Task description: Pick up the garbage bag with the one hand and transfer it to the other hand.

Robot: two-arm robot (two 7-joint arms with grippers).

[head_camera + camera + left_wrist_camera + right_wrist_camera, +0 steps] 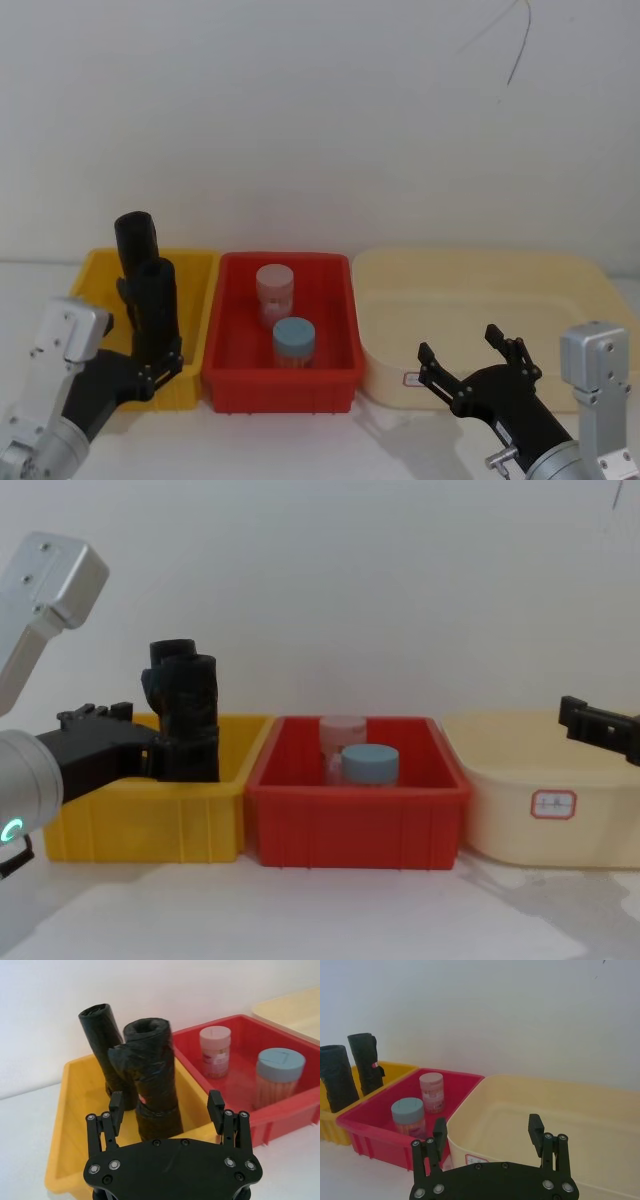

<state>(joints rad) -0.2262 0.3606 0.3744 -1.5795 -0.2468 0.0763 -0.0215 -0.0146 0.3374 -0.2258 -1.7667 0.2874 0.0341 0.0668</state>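
Two matte-black garbage bag rolls stand upright in the yellow bin (95, 268). The nearer garbage bag (152, 1075) has a small red-and-white label, and the second roll (100, 1035) leans behind it. My left gripper (166, 1107) is open, with one finger on each side of the nearer roll's lower part and a gap on both sides. From the head view the same gripper (150, 330) reaches into the bin from the front. My right gripper (458, 342) hovers open and holds nothing, at the front edge of the cream tub (480, 268).
A red bin (285, 385) between the yellow bin and the cream tub holds a clear jar with a blue lid (294, 342) and a jar with a pink lid (275, 288). A white wall rises close behind the bins. White tabletop lies in front.
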